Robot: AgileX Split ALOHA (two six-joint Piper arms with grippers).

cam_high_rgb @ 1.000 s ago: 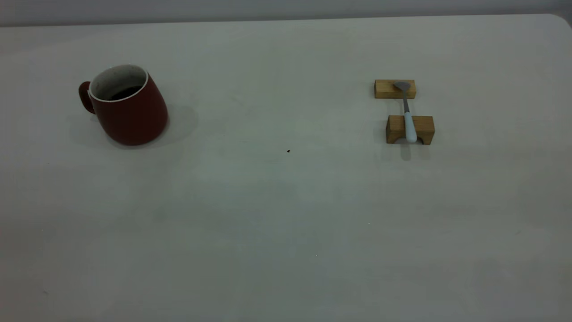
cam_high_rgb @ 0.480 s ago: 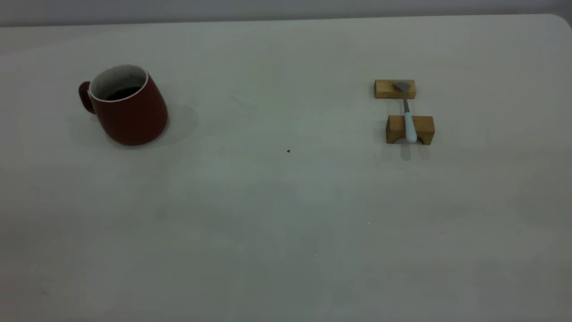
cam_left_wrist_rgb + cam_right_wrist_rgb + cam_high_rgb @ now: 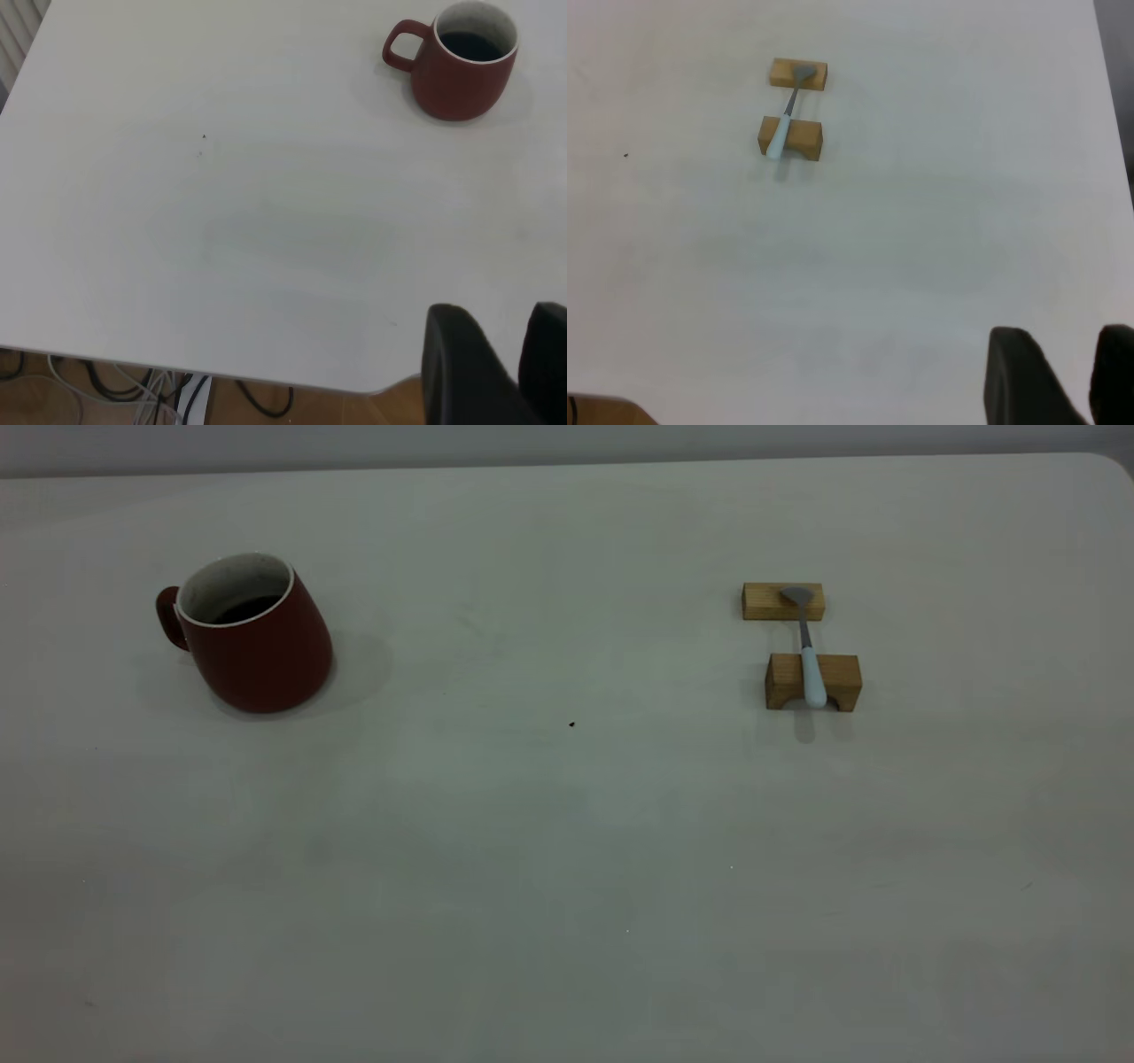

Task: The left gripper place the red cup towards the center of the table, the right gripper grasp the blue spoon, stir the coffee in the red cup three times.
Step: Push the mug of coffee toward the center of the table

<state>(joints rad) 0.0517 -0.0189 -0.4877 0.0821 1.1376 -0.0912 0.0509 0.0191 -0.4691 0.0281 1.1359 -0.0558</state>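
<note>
Two black fingers of the left gripper are seen at the edge of its wrist view, set slightly apart with a narrow gap between them and nothing held. Two like fingers of the right gripper are seen in the right wrist view, also slightly parted and holding nothing. Neither gripper is seen in the exterior view; both are held above the near edge of the table, looking down across it.

One red cup is counted, upright on the table's left side, well apart from the left fingers, with its handle turned away from the table's middle. Dark coffee is seen inside it. One blue spoon is counted, well apart from the right fingers, laid across two wooden blocks on the table's right side: the pale handle is rested on the nearer, notched block and the grey bowl on the farther, flat one. One small dark speck is seen between cup and spoon.
</note>
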